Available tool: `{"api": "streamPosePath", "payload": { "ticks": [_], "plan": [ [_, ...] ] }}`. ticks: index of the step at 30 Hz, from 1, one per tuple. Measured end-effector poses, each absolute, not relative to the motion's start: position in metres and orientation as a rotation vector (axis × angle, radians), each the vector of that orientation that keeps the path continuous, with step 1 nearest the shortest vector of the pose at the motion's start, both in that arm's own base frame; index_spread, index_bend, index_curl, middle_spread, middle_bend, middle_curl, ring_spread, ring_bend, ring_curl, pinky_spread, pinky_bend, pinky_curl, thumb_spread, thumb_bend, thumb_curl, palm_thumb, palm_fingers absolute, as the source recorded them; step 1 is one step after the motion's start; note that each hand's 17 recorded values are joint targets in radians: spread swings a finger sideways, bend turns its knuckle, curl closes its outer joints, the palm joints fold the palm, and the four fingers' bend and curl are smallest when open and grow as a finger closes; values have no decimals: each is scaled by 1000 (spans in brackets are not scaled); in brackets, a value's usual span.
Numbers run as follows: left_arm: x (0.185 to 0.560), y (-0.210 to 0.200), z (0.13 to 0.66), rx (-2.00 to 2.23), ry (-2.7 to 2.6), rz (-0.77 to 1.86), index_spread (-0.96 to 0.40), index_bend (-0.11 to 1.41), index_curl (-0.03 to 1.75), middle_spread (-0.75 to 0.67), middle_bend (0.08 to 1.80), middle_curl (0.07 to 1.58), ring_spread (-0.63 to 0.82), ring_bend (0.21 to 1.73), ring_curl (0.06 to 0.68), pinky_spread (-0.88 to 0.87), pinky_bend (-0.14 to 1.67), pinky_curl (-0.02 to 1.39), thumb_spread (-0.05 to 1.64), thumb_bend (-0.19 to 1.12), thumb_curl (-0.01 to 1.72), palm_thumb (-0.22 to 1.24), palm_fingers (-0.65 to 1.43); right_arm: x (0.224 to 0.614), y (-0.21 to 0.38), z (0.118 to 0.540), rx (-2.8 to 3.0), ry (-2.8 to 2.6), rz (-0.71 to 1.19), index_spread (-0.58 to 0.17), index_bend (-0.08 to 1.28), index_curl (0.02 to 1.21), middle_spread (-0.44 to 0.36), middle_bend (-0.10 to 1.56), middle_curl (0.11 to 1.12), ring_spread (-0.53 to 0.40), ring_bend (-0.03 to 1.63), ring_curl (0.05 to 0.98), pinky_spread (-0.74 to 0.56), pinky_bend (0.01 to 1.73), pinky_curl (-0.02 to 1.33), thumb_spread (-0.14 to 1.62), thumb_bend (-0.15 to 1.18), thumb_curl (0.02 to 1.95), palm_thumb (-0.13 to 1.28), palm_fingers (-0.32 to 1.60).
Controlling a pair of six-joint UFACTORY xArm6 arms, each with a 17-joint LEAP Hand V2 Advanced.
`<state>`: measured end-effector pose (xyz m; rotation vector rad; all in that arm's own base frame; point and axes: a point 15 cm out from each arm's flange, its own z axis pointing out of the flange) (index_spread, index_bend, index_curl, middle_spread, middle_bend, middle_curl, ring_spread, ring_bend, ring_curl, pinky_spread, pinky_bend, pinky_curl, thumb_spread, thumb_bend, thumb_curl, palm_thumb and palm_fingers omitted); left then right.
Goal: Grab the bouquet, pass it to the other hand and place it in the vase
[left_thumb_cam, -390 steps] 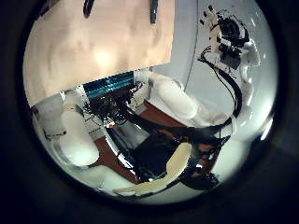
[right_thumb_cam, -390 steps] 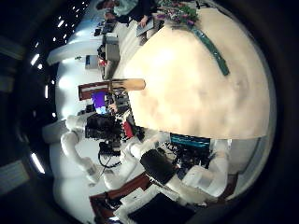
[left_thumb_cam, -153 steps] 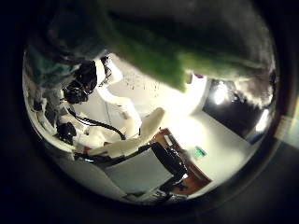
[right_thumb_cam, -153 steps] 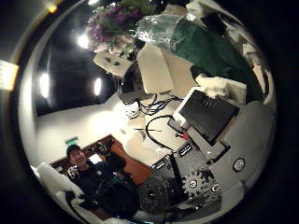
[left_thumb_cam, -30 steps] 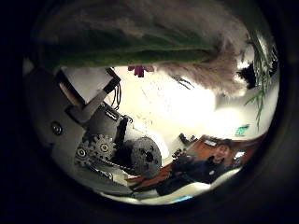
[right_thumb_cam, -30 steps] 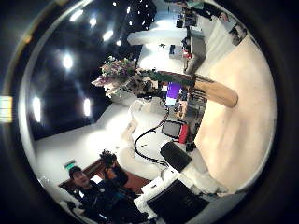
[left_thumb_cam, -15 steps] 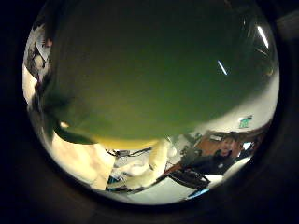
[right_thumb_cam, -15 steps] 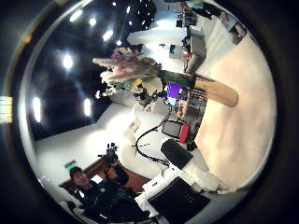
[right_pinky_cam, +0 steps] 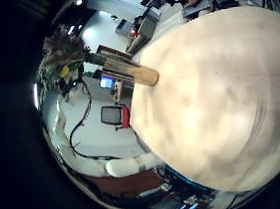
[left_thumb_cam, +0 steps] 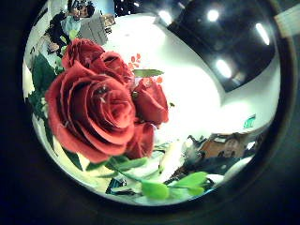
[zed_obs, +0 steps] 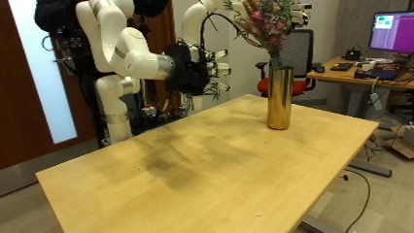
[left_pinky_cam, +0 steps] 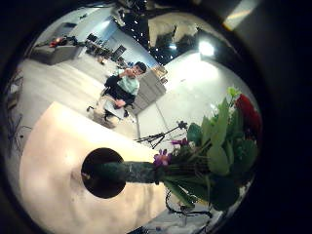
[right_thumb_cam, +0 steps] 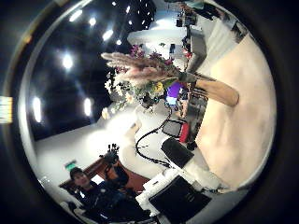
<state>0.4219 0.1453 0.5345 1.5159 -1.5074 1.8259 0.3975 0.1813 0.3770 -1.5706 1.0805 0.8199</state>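
Outside view: mixed-flower bouquet [zed_obs: 262, 21] seen standing in tall gold metal vase [zed_obs: 278, 96] on light wooden table [zed_obs: 194, 165]; placement judged done, withdrawal left. Black-and-white hand [zed_obs: 197, 68] seen apart from vase, side and finger spread not discernible

Left thumb-side palm view: red roses [left_thumb_cam: 98, 101] close, nothing gripped

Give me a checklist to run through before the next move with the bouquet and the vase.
1. Bouquet stems down inside the vase: ok.
2. Vase standing upright on the table: ok.
3. Left robot hand free of the bouquet: cannot tell, as only some of its fingers show, behind the bouquet.
4. Right robot hand apart from the vase: ok.
5. Vase set in from the table edge: ok.
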Motion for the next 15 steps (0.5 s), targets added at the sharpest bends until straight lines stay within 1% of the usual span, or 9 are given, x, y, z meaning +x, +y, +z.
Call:
{"api": "streamPosePath", "payload": {
  "ticks": [4,15],
  "plan": [
    [404,146,540,1528,-1521,1827,128,108,120,581,154,173,635,406,192,655,284,300,753,-39,335,218,-174,395,182,378,-1574,1071,834,-323,169,285,139,182,283,209,413,247,432,460,301,990,-28,380,589,78],
    [349,143,525,1599,-1521,1793,99,116,102,574,159,146,636,386,201,655,268,305,745,-39,332,217,-155,386,183,379,-1571,1044,869,-326,170,289,135,180,277,203,409,243,435,462,299,999,-28,381,592,83]
  ]
}}
